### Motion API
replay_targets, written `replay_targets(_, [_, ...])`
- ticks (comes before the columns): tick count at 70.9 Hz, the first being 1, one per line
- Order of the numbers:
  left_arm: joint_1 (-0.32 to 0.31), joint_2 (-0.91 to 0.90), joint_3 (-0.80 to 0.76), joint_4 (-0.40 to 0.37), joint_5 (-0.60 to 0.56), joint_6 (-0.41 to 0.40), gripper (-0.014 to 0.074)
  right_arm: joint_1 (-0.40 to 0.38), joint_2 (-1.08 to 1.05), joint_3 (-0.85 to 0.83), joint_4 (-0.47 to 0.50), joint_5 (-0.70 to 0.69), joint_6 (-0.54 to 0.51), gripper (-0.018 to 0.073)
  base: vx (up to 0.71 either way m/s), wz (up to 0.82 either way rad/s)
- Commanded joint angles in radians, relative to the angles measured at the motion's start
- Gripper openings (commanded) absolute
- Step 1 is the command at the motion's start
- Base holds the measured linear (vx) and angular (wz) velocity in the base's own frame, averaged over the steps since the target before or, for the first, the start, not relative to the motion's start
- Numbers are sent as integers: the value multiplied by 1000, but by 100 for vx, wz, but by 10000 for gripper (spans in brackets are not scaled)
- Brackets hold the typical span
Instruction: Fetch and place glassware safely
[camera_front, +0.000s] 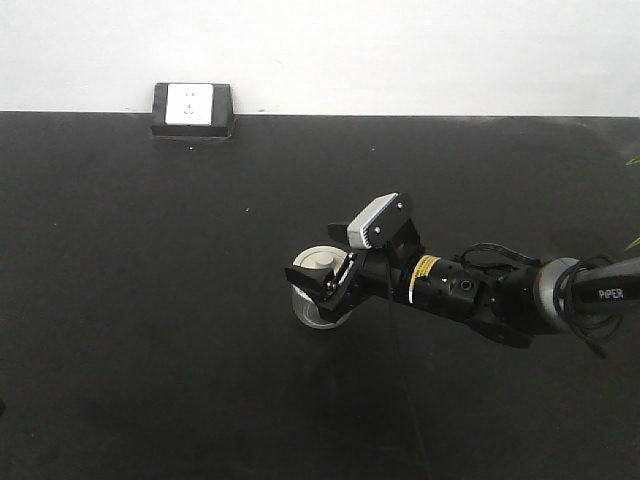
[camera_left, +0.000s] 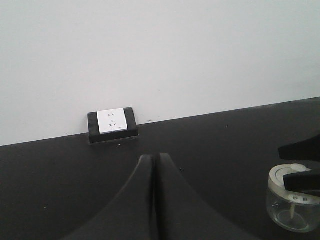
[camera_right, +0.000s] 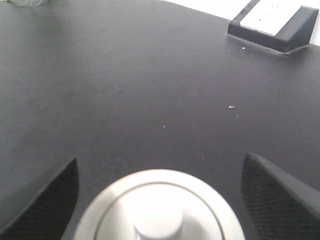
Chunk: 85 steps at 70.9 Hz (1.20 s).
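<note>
The right pincer (camera_front: 322, 281) is spread wide around the jar (camera_front: 316, 290) standing mid-counter (camera_front: 150, 300), fingers close beside the glass, while the left pincer (camera_left: 154, 200) waits pressed together.

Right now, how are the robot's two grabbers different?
The right gripper has its jaws spread wide on either side of the glass jar, while the left gripper has its jaws pressed together. The right sits at the jar; the left holds nothing. Both are black.
</note>
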Motion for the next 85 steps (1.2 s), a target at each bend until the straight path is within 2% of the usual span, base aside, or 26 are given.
replay_targets(1, [-7,4,-27,-19,-55,-10,-7,-9,-83,-19,28,-78,19,586,0,0])
replay_targets(18, [-7,4,-27,-19,-55,-10,-7,-9,-208,-19,23,-29,112,517,0,0])
replay_targets(27, [-7,4,-27,-19,-55,-10,-7,-9,-291,-19,-1,41,176,438,0,0])
replay_targets(36, [-7,4,-27,-19,-55,-10,-7,-9,-383,-19,-44,164,256,295,0,0])
replay_targets(49, [-7,4,-27,-19,-55,-10,-7,-9,-514,-19,-151,430,396,-17,0,0])
replay_targets(61, [-7,4,-27,-19,-55,-10,-7,-9,-637,-19,-267,629,550,-9,0,0])
replay_targets(70, [-7,4,-27,-19,-55,-10,-7,-9,-732,-2,-333,702,650,-8,0,0])
replay_targets(85, [-7,4,-27,-19,-55,-10,-7,-9,-913,175,-341,718,672,-7,0,0])
